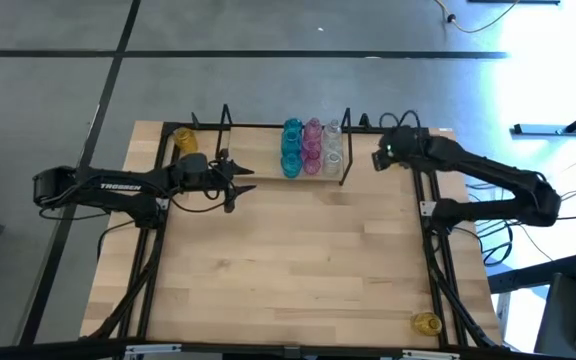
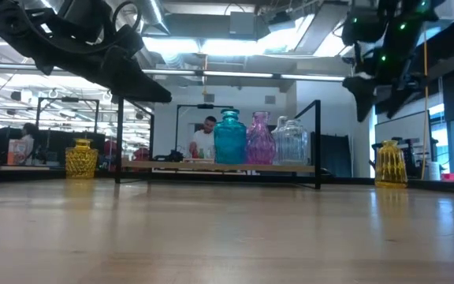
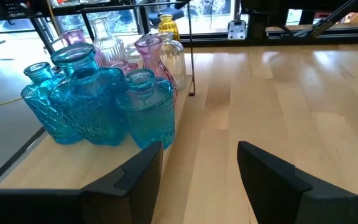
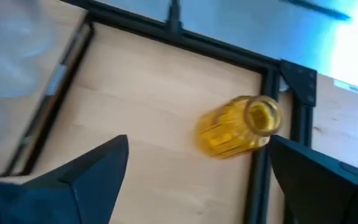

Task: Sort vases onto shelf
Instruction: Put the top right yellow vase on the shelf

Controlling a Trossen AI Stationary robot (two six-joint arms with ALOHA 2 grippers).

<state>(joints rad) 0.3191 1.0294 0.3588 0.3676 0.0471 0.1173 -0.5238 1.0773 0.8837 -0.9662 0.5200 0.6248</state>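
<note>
The shelf (image 1: pixel 268 172) stands along the table's far edge. Several teal (image 3: pixel 92 99), pink (image 3: pixel 149 56) and clear (image 3: pixel 107 38) vases are bunched on its right end (image 1: pixel 311 148). One yellow vase (image 1: pixel 185 140) stands on the table beyond the shelf's left end. Another yellow vase (image 4: pixel 238 127) stands by the far right corner, under my right gripper (image 4: pixel 197 168), which hangs open above it without touching. My left gripper (image 3: pixel 197 168) hovers open over the shelf's left part (image 1: pixel 240 180), pointing at the vases, with nothing between its fingers.
A third yellow vase (image 1: pixel 426 323) stands at the table's near right corner. The shelf's black wire end frames (image 1: pixel 346 145) rise at both short ends. The broad wooden tabletop (image 1: pixel 298 260) stretches in front of the shelf. People sit in the room behind (image 2: pixel 206 134).
</note>
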